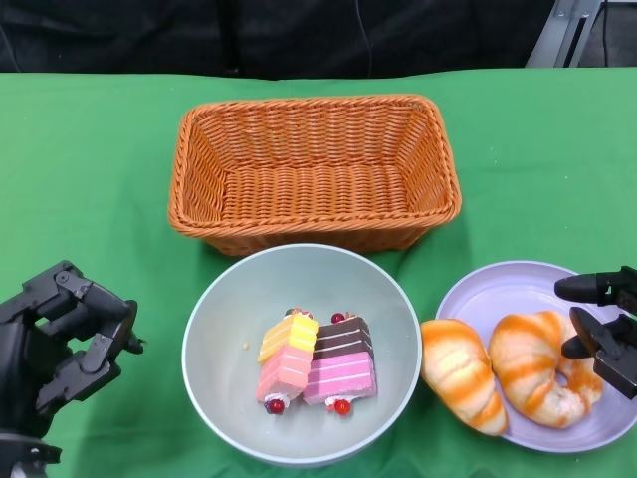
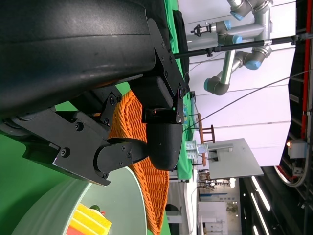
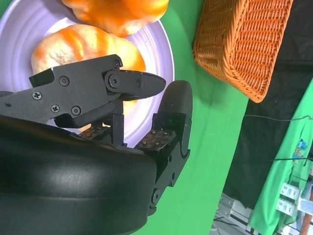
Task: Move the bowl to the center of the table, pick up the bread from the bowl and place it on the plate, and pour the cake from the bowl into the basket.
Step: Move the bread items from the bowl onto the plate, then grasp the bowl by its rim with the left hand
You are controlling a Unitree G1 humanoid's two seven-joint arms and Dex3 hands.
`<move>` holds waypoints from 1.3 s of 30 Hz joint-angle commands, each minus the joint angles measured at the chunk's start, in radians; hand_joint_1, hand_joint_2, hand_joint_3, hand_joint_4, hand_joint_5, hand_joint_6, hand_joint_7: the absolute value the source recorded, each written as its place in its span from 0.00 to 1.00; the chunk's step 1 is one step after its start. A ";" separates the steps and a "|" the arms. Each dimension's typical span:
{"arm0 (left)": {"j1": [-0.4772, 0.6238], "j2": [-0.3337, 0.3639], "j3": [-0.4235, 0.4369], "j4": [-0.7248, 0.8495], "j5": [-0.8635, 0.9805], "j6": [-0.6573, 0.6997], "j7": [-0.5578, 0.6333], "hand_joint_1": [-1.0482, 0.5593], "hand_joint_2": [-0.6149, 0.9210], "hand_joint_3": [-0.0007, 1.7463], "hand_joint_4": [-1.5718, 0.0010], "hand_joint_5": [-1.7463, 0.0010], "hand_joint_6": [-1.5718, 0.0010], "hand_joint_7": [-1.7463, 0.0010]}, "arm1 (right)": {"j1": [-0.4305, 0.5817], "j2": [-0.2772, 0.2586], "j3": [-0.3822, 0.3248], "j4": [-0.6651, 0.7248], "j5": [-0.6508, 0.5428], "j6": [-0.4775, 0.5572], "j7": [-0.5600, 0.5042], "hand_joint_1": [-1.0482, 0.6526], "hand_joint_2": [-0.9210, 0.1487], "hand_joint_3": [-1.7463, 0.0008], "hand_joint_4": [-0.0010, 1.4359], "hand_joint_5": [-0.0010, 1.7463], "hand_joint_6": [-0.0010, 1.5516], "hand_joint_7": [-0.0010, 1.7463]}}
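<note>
Bowl point(image 1: 302, 354) sits at center holding four cakes point(image 1: 317, 363); both breads point(image 1: 503, 368) lie on the plate point(image 1: 488, 289) at four o'clock. Both the left hand point(image 1: 60, 339) and the right hand point(image 1: 602, 324) are empty, the left's fingers nearly shut, the right's apart. Next, likely: grip the bowl and tip it into the basket point(image 1: 317, 171) at twelve o'clock.

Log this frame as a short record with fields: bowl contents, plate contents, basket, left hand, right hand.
bowl: four cake slices, no bread
plate: one bread on it; a second bread lies across its near-left rim
basket: holds nothing, behind the bowl
left hand: holds nothing, left of the bowl
right hand: fingers apart, over the plate's right side, holds nothing
</note>
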 commanded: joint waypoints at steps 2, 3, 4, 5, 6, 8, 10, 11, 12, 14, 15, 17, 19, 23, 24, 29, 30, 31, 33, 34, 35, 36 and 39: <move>0.002 0.016 0.009 0.007 -0.007 0.003 -0.004 0.59 0.88 0.37 0.45 0.12 0.41 0.33 | 0.005 0.001 -0.004 0.002 -0.001 -0.012 -0.013 0.51 0.00 0.82 0.33 0.71 0.41 0.43; 0.002 0.015 0.009 0.007 -0.004 0.000 0.000 0.59 0.88 0.37 0.45 0.12 0.41 0.33 | 0.006 0.001 -0.003 0.002 -0.004 -0.017 -0.016 0.51 0.00 0.82 0.33 0.71 0.41 0.42; 0.002 0.015 0.009 0.006 0.000 -0.003 0.003 0.59 0.88 0.38 0.45 0.12 0.41 0.33 | 0.007 0.000 -0.001 0.003 -0.009 -0.024 -0.018 0.51 0.00 0.82 0.33 0.69 0.41 0.40; 0.002 0.014 0.009 0.006 0.000 -0.005 0.001 0.59 0.88 0.38 0.45 0.12 0.41 0.33 | 0.008 -0.001 0.000 0.004 -0.013 -0.030 -0.019 0.50 0.00 0.83 0.33 0.66 0.42 0.38; 0.002 0.014 0.009 0.007 -0.002 -0.006 -0.002 0.59 0.88 0.38 0.45 0.12 0.42 0.33 | 0.009 -0.002 0.001 0.002 -0.019 -0.032 -0.022 0.50 0.00 0.83 0.33 0.64 0.42 0.36; -0.001 0.015 0.009 0.012 -0.006 -0.008 -0.009 0.59 0.88 0.38 0.45 0.12 0.42 0.33 | 0.013 0.000 0.003 -0.002 -0.026 -0.040 -0.027 0.49 0.00 0.85 0.35 0.59 0.43 0.31; -0.002 0.016 0.010 0.017 -0.008 -0.011 -0.014 0.59 0.88 0.39 0.45 0.12 0.42 0.33 | 0.014 0.008 -0.002 -0.006 -0.016 -0.045 -0.028 0.48 0.00 0.85 0.36 0.57 0.44 0.29; -0.001 0.015 0.010 0.017 -0.008 -0.011 -0.014 0.59 0.88 0.39 0.45 0.12 0.42 0.33 | 0.015 0.011 -0.002 -0.004 -0.017 -0.056 -0.032 0.48 0.00 0.86 0.36 0.56 0.44 0.27; -0.001 0.015 0.010 0.018 -0.007 -0.014 -0.014 0.59 0.88 0.39 0.45 0.12 0.42 0.32 | 0.016 0.010 -0.001 -0.003 -0.018 -0.062 -0.029 0.48 0.00 0.87 0.37 0.54 0.45 0.25; 0.000 0.013 0.010 0.016 -0.005 -0.015 -0.011 0.58 0.87 0.39 0.45 0.12 0.42 0.32 | 0.017 0.007 0.001 0.001 -0.019 -0.074 -0.026 0.46 0.00 0.88 0.36 0.52 0.45 0.23; 0.001 0.013 0.010 0.016 -0.004 -0.016 -0.011 0.58 0.87 0.38 0.45 0.12 0.42 0.32 | 0.017 0.005 0.001 0.001 -0.020 -0.077 -0.024 0.46 0.00 0.88 0.36 0.51 0.46 0.22; 0.003 0.011 0.009 0.011 -0.003 -0.010 -0.007 0.58 0.87 0.38 0.45 0.12 0.42 0.32 | 0.017 0.006 0.002 0.002 -0.024 -0.086 -0.028 0.45 0.00 0.88 0.37 0.50 0.46 0.20; 0.007 0.010 0.006 0.005 0.001 -0.007 -0.003 0.59 0.88 0.38 0.45 0.12 0.42 0.32 | 0.017 0.009 0.001 -0.007 -0.023 -0.086 -0.032 0.44 0.00 0.88 0.39 0.49 0.47 0.19; 0.008 0.010 0.005 0.005 0.011 -0.012 0.001 0.59 0.89 0.37 0.44 0.15 0.41 0.34 | 0.016 0.011 -0.001 -0.013 -0.020 -0.086 -0.035 0.44 0.00 0.88 0.41 0.49 0.48 0.17; 0.008 0.010 0.005 0.005 0.011 -0.012 0.001 0.59 0.89 0.37 0.44 0.15 0.41 0.34 | 0.016 0.011 -0.001 -0.013 -0.020 -0.086 -0.035 0.44 0.00 0.88 0.41 0.49 0.48 0.17; 0.002 0.023 -0.002 0.044 0.063 -0.108 -0.003 0.52 0.99 0.10 0.41 0.52 0.27 0.84 | -0.010 0.065 -0.069 -0.106 0.181 -0.100 0.016 0.47 0.00 0.84 0.34 0.51 0.44 0.14; -0.001 0.023 -0.001 0.054 0.061 -0.121 -0.007 0.50 1.00 0.07 0.37 0.65 0.26 0.92 | -0.014 0.074 -0.079 -0.115 0.220 -0.108 0.031 0.48 0.00 0.81 0.30 0.59 0.44 0.14; -0.004 0.024 -0.001 0.062 0.060 -0.131 -0.010 0.49 1.00 0.06 0.34 0.72 0.26 0.95 | -0.015 0.079 -0.085 -0.121 0.247 -0.113 0.041 0.48 0.00 0.80 0.29 0.62 0.44 0.14; -0.005 0.027 -0.002 0.071 0.050 -0.132 -0.018 0.47 1.00 0.04 0.32 0.84 0.27 0.99 | -0.014 0.092 -0.092 -0.145 0.274 -0.132 0.042 0.48 0.00 0.77 0.28 0.65 0.45 0.15; -0.006 0.028 -0.003 0.073 0.046 -0.131 -0.020 0.46 1.00 0.04 0.31 0.87 0.28 0.99 | -0.013 0.096 -0.093 -0.152 0.280 -0.138 0.041 0.48 0.00 0.77 0.28 0.66 0.45 0.16; -0.004 0.028 -0.004 0.068 0.038 -0.120 -0.025 0.45 1.00 0.03 0.31 0.89 0.28 1.00 | -0.013 0.113 -0.096 -0.154 0.293 -0.169 0.043 0.47 0.00 0.76 0.28 0.67 0.46 0.16; -0.001 0.025 -0.005 0.061 0.031 -0.110 -0.027 0.44 1.00 0.03 0.32 0.92 0.32 1.00 | -0.011 0.128 -0.096 -0.153 0.307 -0.203 0.053 0.49 0.01 0.75 0.30 0.70 0.48 0.19; 0.000 0.022 -0.007 0.056 0.015 -0.100 -0.035 0.45 0.99 0.01 0.35 0.96 0.38 1.00 | -0.001 0.151 -0.084 -0.129 0.302 -0.313 0.087 0.53 0.24 0.47 0.39 0.81 0.42 0.49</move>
